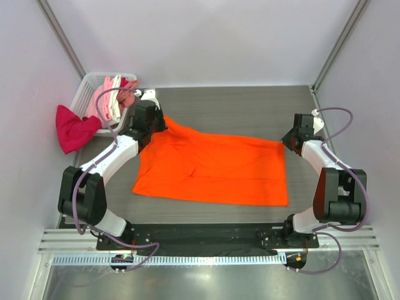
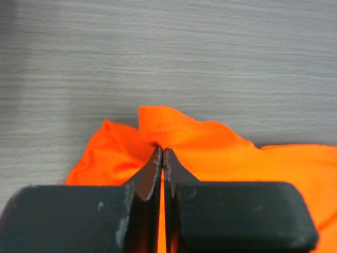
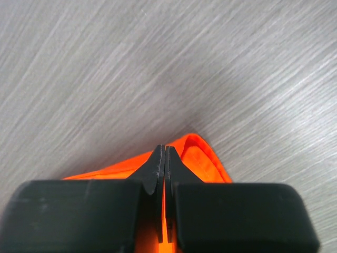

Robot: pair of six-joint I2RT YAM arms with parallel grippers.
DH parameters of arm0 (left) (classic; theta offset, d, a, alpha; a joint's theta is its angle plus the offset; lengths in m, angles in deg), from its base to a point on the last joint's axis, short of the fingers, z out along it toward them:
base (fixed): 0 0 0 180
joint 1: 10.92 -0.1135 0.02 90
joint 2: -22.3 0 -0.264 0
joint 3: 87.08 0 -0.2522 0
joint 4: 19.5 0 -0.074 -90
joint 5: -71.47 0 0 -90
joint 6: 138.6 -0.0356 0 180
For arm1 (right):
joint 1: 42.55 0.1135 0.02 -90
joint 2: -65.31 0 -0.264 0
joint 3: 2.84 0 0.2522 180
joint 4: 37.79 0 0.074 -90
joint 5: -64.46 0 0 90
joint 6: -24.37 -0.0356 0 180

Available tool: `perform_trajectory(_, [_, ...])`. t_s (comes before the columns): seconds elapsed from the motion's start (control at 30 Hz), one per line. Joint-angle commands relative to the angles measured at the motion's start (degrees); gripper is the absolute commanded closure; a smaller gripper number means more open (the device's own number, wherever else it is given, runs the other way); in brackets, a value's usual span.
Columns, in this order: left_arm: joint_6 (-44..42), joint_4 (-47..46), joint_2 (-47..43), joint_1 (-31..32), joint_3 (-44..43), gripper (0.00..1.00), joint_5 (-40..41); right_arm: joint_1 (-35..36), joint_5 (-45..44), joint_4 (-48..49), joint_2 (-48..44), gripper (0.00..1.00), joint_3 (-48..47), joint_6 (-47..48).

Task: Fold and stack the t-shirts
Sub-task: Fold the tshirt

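Top external: basket [image 1: 82, 94] of shirts [image 1: 112, 99] beside left hand [image 1: 161, 122] on orange t-shirt [image 1: 215, 169]

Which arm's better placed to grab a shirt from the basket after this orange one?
Left. The left hand, shut on the orange shirt, sits beside the basket; the right hand is across the table.

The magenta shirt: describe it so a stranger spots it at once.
Start at the white mesh basket in the far left corner of the table. The magenta shirt spills out over its left side. It is deep red; most shirts inside are pale.
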Motion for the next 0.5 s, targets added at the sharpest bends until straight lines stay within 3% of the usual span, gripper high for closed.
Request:
perform_trajectory(0.0, [-1.3, -0.5, -5.1, 1.3, 2.2, 1.0, 3.1, -0.3, 0.5, -1.0, -3.2, 0.99, 0.9, 1.4])
perform_trajectory(0.47, [-3.1, 5.0, -13.4, 9.6, 8.6, 1.0, 12.6, -1.7, -1.4, -3.1, -12.0, 0.99, 8.0, 1.5])
